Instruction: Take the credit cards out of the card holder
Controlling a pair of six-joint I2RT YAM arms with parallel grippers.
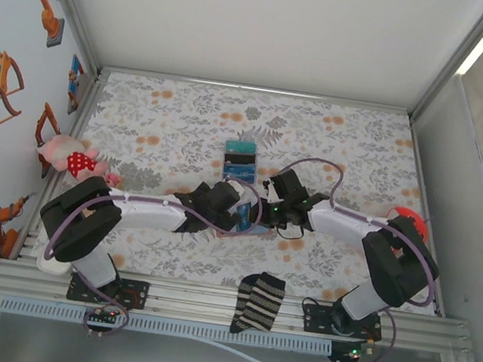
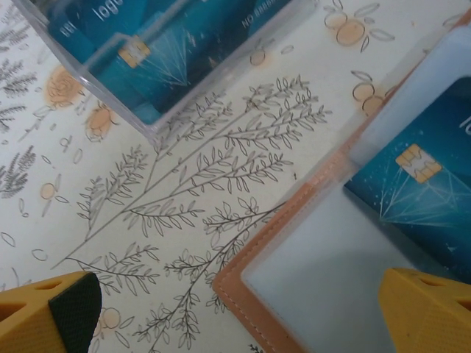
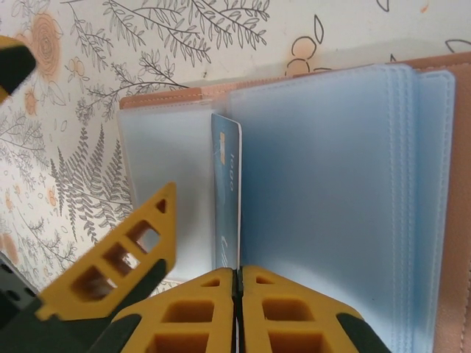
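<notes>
The word "logo" was legible on the teal credit card (image 3: 226, 184) seated between pale-blue sleeves (image 3: 169, 184) of the open tan card holder (image 3: 456, 220), at the centre of the floral worktop (image 1: 337, 140). The right fingers (image 3: 280, 316) were pinched on that card. The left fingers (image 2: 51, 316) stood wide apart, empty. A clear box (image 1: 241, 158) holding further teal cards (image 2: 169, 44) lay at the holder's 12 o'clock.

Tan leather folding card holder (image 3: 331, 184) open on floral tablecloth (image 1: 346, 142); teal credit card (image 3: 227, 176) on edge between its sleeves. Clear plastic box (image 1: 241, 160) just behind. Striped sock (image 1: 259, 302) at near edge.
</notes>
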